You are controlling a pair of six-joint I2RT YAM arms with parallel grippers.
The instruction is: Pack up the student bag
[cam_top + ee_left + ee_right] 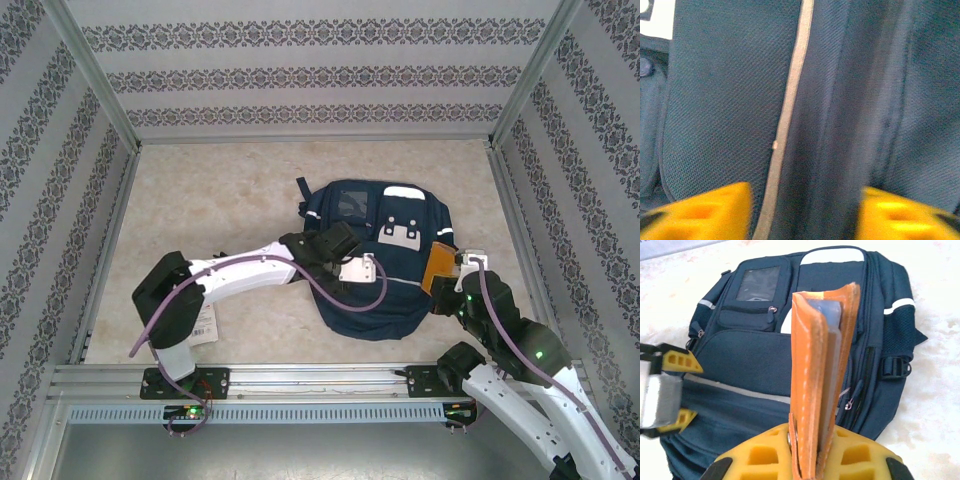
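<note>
**Wallet held at the bag's right edge, left end effector over its front**

Nearest to us, a metal rail (320,378) runs along the near edge of the bench (230,200). A white tag (205,322) lies just past it beside the left arm (240,272), and its print is too small for us to read. That arm reaches across the bench and covers part of the bag's left side.

The right end effector (812,455) is pressed together on an orange wallet (815,365). It holds the wallet upright, the open edge pointing up and blue inner leaves showing. In the right wrist view the wallet stands in front of the middle of the student bag (400,295) and hides a strip of it.

The left end effector (805,214) has its yellow fingers (705,210) spread. Dark fabric and a pale stripe of the bag run between them. We cannot tell whether they touch the cloth.

The bag lies flat near the middle of the bench with its front up. The left end effector is over its lower front. The right one is at its right edge, with the wallet just beside or against the side.

Farther up the bag we see a clear window pocket (759,284) and a white patch (832,255), and we can read no lettering on either. Beyond the bag, patterned walls (300,70) close in the bench.
</note>
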